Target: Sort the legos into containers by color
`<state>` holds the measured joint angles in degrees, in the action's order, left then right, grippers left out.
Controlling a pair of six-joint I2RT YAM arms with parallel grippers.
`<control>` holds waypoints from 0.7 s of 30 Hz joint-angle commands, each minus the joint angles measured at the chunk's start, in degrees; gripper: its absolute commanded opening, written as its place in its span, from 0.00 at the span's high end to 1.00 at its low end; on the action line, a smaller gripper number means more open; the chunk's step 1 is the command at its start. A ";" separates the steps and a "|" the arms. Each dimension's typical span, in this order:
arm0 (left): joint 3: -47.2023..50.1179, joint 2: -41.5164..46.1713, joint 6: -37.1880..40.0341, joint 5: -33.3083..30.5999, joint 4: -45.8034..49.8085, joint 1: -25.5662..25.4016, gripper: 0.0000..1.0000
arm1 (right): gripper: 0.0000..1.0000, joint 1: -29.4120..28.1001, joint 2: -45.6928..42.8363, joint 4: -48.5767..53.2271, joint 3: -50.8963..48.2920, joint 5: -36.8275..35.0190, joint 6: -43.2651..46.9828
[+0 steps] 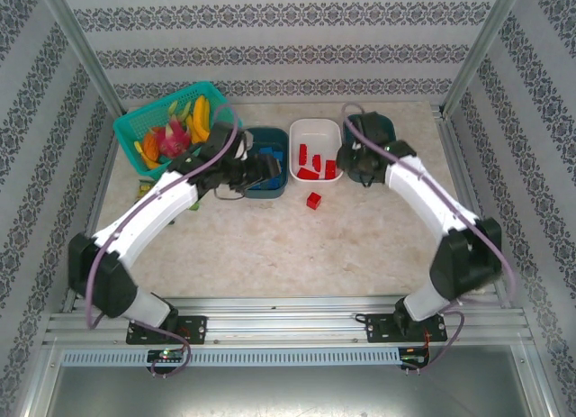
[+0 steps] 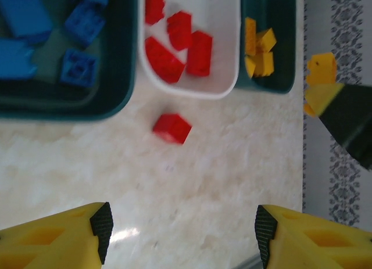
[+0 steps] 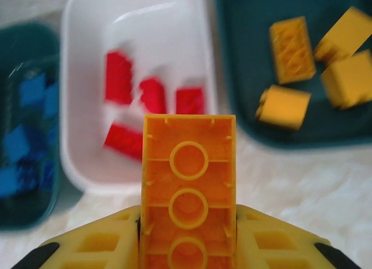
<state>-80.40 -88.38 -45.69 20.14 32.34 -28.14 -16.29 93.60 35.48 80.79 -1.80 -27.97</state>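
Smooth white moulded shells over black joints on left arm [image 1: 153, 214] and right arm [image 1: 423, 196]. Thin purple cables [image 1: 91, 309] alongside. Black bolted base plates [image 1: 166, 330] nearest. Yellow plastic fingers [image 2: 52, 237] with hollow cut-outs, black tip pads [image 2: 103, 231], on left gripper [image 2: 180, 231].

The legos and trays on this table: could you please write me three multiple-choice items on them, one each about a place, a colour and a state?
1. Where does the loose red lego lie?
A) on the table beside the white tray
B) inside the white tray
C) in a gripper

2. What colour are the legos in the teal tray left of the white one?
A) red
B) orange-yellow
C) blue

3. What is the right gripper doing?
A) open, empty
B) shut on an orange-yellow lego
C) shut on a blue lego

Answers:
1 A: it sits on bare table outside the rim.
2 C: the left wrist view shows them blue.
3 B: its fingers clamp the lego's sides.
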 commanded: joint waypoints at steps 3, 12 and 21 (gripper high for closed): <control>-13.18 -11.80 1.88 2.88 -4.13 -0.86 0.32 | 0.75 6.48 16.04 3.04 15.35 4.83 4.72; -34.51 -29.93 3.06 5.32 -1.59 -0.95 0.32 | 0.74 11.58 39.12 8.68 41.31 6.69 1.17; -43.88 -37.63 3.69 5.81 1.88 -1.38 0.31 | 0.70 13.87 49.85 11.17 52.15 8.22 -1.30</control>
<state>-121.82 -125.38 -43.68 25.17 31.97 -28.58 -3.09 141.40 44.40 128.99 5.08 -28.14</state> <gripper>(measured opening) 0.685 0.333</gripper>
